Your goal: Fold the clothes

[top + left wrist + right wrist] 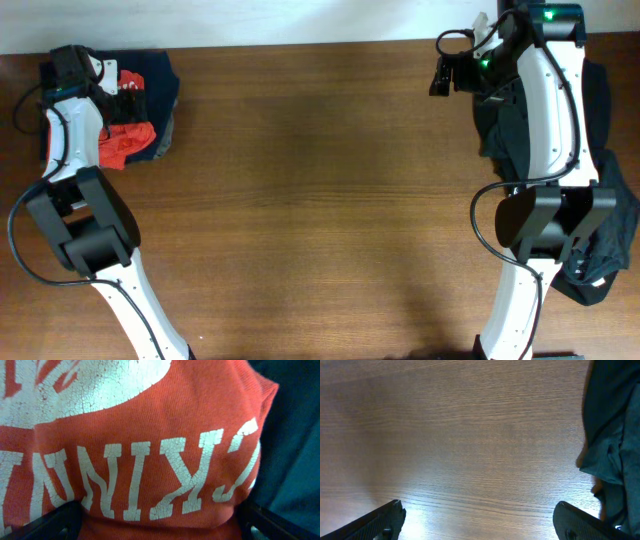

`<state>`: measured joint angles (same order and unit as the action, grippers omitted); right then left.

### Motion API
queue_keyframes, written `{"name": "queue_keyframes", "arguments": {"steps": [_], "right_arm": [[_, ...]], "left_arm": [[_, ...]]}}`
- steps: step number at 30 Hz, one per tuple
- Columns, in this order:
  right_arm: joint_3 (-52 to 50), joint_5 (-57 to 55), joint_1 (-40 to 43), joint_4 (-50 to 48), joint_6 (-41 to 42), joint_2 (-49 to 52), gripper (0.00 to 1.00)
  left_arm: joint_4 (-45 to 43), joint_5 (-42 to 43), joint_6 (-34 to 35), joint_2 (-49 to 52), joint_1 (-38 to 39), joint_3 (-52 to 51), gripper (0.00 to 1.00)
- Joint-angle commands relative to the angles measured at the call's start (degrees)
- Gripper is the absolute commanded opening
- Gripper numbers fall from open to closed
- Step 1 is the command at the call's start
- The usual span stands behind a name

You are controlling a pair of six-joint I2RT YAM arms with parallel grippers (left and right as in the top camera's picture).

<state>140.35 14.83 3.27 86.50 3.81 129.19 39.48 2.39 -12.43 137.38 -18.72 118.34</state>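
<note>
An orange-red shirt [125, 140] lies crumpled on a pile at the table's far left corner. In the left wrist view the shirt [150, 420] with cracked white lettering fills the frame. My left gripper [128, 98] sits low over it, open, with its fingers [55, 522] wide apart and a fold of the shirt bulging between them. Black garments [600, 130] are heaped along the right edge, partly under my right arm. My right gripper [438, 72] hovers open over bare wood [470, 435] just left of that heap, with nothing between its fingertips [387, 517].
A navy-blue garment [155, 75] lies under and beside the shirt, and it shows at the right of the left wrist view [295, 435]. A dark garment's edge [612, 435] hangs at the right of the right wrist view. The brown wooden table [320, 200] spans the middle.
</note>
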Motion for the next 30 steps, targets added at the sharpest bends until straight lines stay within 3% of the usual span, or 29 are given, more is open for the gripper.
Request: {"name": "queue_keyframes", "arguments": {"steps": [1, 7, 14, 20, 30], "right_arm": [[3.06, -0.52, -0.2, -0.37, -0.63, -0.35, 0.99], [19.19, -0.7, 0.72, 2.19, -0.61, -3.04, 0.99], [39.89, -1.16, 2.14, 10.12, -0.39, -8.26, 0.99], [39.34, -1.18, 2.01, 10.8, -0.39, -17.44, 0.99], [39.04, -1.2, 2.01, 10.8, -0.42, -18.18, 0.99]], "left_arm": [[1.29, 1.46, -0.28, -2.32, -0.39, 5.84, 0.99], [11.02, 2.62, 1.75, -11.82, 0.04, 15.04, 0.99], [20.76, 2.93, 5.29, -21.88, 0.61, 15.67, 0.99], [21.27, 2.75, 5.29, -22.25, 0.61, 15.63, 0.99], [21.27, 2.75, 5.29, -22.25, 0.61, 15.63, 0.99]]}}
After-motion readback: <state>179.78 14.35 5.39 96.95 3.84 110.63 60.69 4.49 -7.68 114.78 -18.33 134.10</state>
